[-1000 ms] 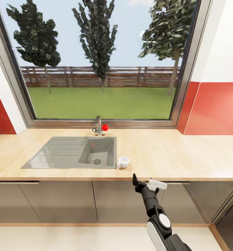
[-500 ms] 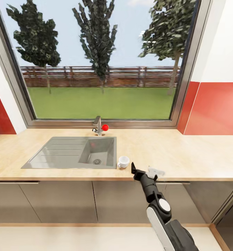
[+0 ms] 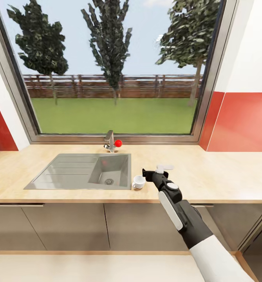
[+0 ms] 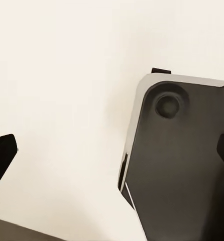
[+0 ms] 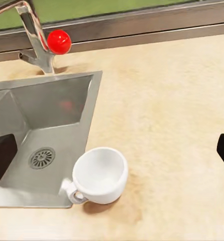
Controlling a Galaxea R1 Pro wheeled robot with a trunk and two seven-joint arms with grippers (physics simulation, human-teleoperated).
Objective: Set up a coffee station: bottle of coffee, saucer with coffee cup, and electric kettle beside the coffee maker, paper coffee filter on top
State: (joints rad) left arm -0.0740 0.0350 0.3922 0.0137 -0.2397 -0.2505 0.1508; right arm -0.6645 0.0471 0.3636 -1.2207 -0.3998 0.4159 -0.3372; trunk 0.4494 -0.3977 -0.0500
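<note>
Since the earlier frame, right arm has extended up and forward; its claw now hovers over the tabletop, at about 2 o'clock of the cup. Claw spread wide, empty, both fingers black. Cup sits upright on the tabletop, just beside the sink at its 4 o'clock corner, handle toward the sink. Faucet with red knob behind the sink, below a large window. Left claw: fingertips apart, nothing between.
</note>
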